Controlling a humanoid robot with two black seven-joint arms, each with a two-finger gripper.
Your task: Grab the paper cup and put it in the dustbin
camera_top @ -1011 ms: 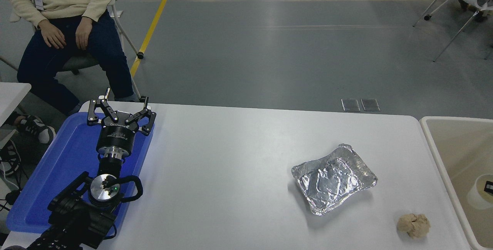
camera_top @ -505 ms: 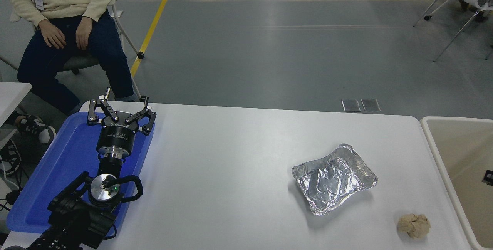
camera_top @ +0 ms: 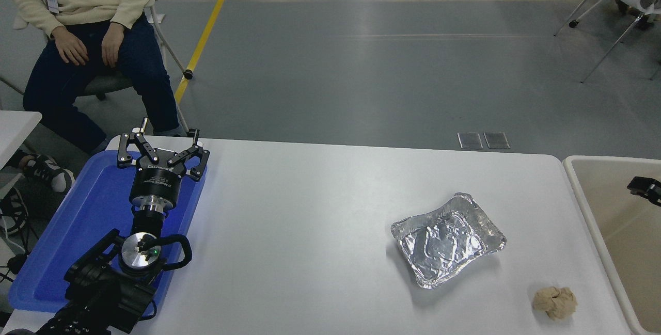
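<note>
The dustbin (camera_top: 609, 185) is a cream-beige bin standing off the table's right end, cut by the picture's right edge. The paper cup is not in view; what shows of the bin's inside holds no cup. Only a black tip of my right gripper (camera_top: 645, 188) shows at the right edge, above the bin's inside. My left gripper (camera_top: 160, 141) is parked open and empty over the blue tray (camera_top: 62, 252) at the lower left.
A crinkled silver foil tray (camera_top: 447, 239) lies right of the table's middle. A crumpled beige paper ball (camera_top: 555, 302) lies near the front right corner. A person (camera_top: 82, 25) sits on a chair beyond the far left corner.
One second ago the white cup showed inside the bin at the right edge. It has gone from sight, and the right gripper's tip has moved up the picture over the bin.
</note>
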